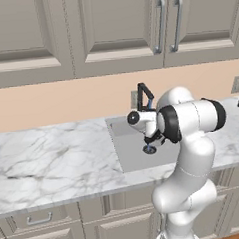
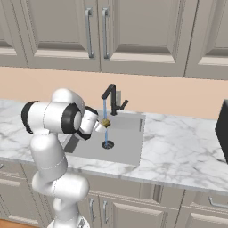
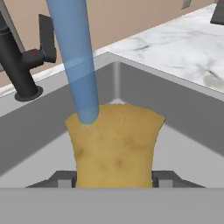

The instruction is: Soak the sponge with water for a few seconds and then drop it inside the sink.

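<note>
My gripper (image 3: 113, 180) is shut on the sponge (image 3: 116, 146), a yellow-orange block with pinched sides, held above the sink (image 3: 183, 144). The pale-blue water stream (image 3: 74, 61) falls from above and strikes the sponge's upper left corner. In the right base view the gripper (image 2: 102, 126) holds the sponge (image 2: 106, 122) under the water (image 2: 105, 109) from the black faucet (image 2: 112, 99), over the grey sink (image 2: 127, 147) and its drain (image 2: 107, 144). In the left base view the hand (image 1: 141, 121) hangs over the sink (image 1: 131, 153), near the faucet (image 1: 144, 94).
White marble counter (image 1: 49, 161) lies either side of the basin. The faucet's base and handle (image 3: 26, 61) stand close on the left of the hand view. A dark appliance (image 2: 222, 129) stands at the counter's right end. Cabinets (image 2: 98, 35) hang above.
</note>
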Robot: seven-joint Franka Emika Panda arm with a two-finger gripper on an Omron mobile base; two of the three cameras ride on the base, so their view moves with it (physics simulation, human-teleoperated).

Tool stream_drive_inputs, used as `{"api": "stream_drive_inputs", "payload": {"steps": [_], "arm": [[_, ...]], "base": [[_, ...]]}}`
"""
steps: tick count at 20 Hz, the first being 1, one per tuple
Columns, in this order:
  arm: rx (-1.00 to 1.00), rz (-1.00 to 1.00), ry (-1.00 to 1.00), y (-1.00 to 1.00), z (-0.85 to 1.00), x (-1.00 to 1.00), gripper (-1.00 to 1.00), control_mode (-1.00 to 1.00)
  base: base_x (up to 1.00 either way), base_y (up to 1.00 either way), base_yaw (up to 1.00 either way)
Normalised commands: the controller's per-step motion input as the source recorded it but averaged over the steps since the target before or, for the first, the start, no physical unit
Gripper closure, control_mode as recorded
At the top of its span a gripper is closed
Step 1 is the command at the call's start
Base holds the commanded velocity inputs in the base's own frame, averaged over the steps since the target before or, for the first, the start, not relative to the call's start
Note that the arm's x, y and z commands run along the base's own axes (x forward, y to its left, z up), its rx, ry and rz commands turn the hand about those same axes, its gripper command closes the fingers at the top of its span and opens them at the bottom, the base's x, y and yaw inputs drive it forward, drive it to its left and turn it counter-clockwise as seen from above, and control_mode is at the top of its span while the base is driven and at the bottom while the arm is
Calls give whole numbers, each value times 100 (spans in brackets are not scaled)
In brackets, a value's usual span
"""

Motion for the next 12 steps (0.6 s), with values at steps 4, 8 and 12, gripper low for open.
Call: {"api": "stream_drive_inputs", "payload": {"steps": [4, 8, 12], "arm": [[0, 0, 0, 0, 0, 43, 100, -100], [0, 0, 0, 0, 0, 23, 100, -100], [0, 0, 0, 0, 0, -15, 100, -100]], "base": [[0, 0, 0], [0, 0, 0], [0, 0, 0]]}}
